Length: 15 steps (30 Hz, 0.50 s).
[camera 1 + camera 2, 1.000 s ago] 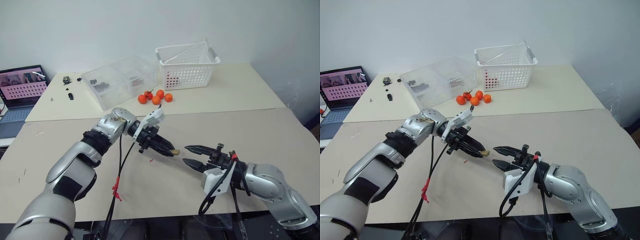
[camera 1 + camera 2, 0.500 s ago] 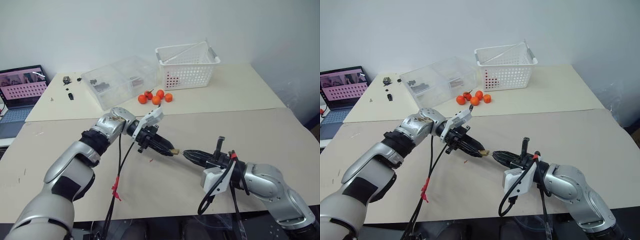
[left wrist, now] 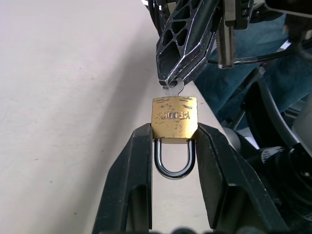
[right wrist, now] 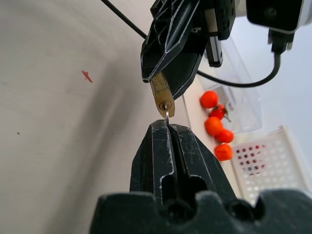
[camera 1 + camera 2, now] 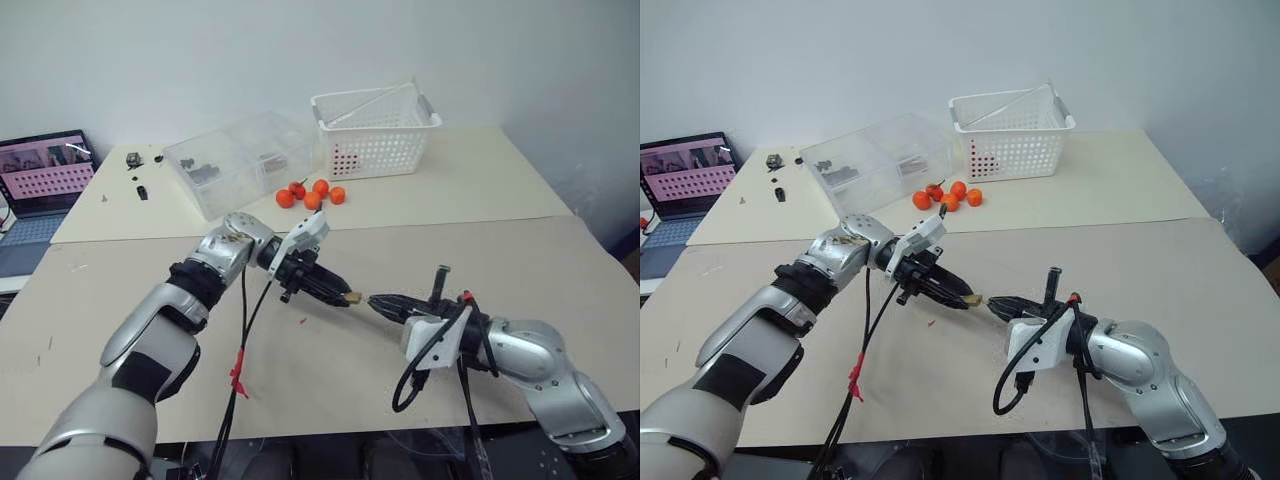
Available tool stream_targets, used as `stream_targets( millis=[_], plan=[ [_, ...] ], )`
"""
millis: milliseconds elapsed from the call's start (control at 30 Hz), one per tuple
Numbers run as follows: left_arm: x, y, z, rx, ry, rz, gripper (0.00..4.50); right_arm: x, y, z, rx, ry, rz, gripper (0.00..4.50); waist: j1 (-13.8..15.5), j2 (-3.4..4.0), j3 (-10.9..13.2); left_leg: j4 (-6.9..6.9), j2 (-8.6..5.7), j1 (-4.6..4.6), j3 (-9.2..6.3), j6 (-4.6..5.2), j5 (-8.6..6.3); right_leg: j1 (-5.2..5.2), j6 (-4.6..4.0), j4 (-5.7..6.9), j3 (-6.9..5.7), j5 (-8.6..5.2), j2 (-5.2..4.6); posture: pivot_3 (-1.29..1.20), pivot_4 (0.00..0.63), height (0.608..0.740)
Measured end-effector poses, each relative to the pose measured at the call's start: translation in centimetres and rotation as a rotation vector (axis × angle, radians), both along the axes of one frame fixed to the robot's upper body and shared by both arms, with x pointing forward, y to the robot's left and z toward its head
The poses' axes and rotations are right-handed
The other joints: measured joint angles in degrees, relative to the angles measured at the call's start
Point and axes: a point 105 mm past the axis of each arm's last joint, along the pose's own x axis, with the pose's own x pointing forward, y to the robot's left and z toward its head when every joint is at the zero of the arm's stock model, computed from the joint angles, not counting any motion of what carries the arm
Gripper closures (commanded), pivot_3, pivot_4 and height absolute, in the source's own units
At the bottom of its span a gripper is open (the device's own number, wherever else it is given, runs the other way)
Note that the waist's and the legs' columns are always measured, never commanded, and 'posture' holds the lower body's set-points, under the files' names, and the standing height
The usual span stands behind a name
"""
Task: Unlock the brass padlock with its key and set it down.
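Note:
The brass padlock (image 3: pixel 174 116) hangs above the beige table, pinched at its body between the fingers of my left gripper (image 3: pixel 173 132). Its silvery shackle (image 3: pixel 174 163) points back toward that wrist and looks seated in the body. My right gripper (image 4: pixel 167 126) meets the padlock (image 5: pixel 351 297) from the opposite side, tip to tip with the left gripper (image 5: pixel 343 295). It is shut on the small silvery key (image 3: pixel 174 87). The key's thin blade (image 4: pixel 167 115) sits in the keyhole on the padlock's end face.
A small red scrap (image 5: pixel 303 321) lies on the table just under the left gripper. Behind are several oranges (image 5: pixel 312 194), a clear plastic box (image 5: pixel 235 160) and a white basket (image 5: pixel 375 130). A laptop (image 5: pixel 45 175) stands at the far left.
My right gripper, open beside the padlock a second ago, has shut on the key and rolled a little. The left gripper has kept the padlock in place.

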Motion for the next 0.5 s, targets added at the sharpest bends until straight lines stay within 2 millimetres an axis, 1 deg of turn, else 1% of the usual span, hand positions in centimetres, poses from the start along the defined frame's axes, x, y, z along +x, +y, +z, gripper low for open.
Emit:
stream_targets(
  millis=[67,167,500],
  plan=[
    [0.10,-0.09,-0.08,0.007,-0.052,-0.015,3.71,0.10,0.02,-0.12,0.033,0.076,-0.020,4.46,-0.02,-0.01,0.00,0.01,0.01,0.00,0.00,0.00,0.00,0.00,-0.13,-0.02,0.00,0.08,-0.01,0.00,0.150,0.740],
    [0.27,-0.14,-0.07,0.012,-0.106,-0.025,3.71,0.29,0.05,-0.08,0.055,0.131,-0.035,4.46,-0.01,0.00,0.00,0.00,0.01,0.00,0.00,0.01,-0.01,0.00,-0.13,0.00,-0.01,0.08,-0.01,0.00,0.150,0.740],
    [0.46,-0.20,-0.27,0.033,-0.144,-0.027,3.71,0.51,0.16,-0.22,0.131,0.300,-0.086,4.46,-0.02,0.01,-0.01,0.01,0.02,0.00,-0.01,0.03,-0.02,0.00,-0.13,0.02,-0.02,0.08,0.00,0.00,0.150,0.740]
  ],
)
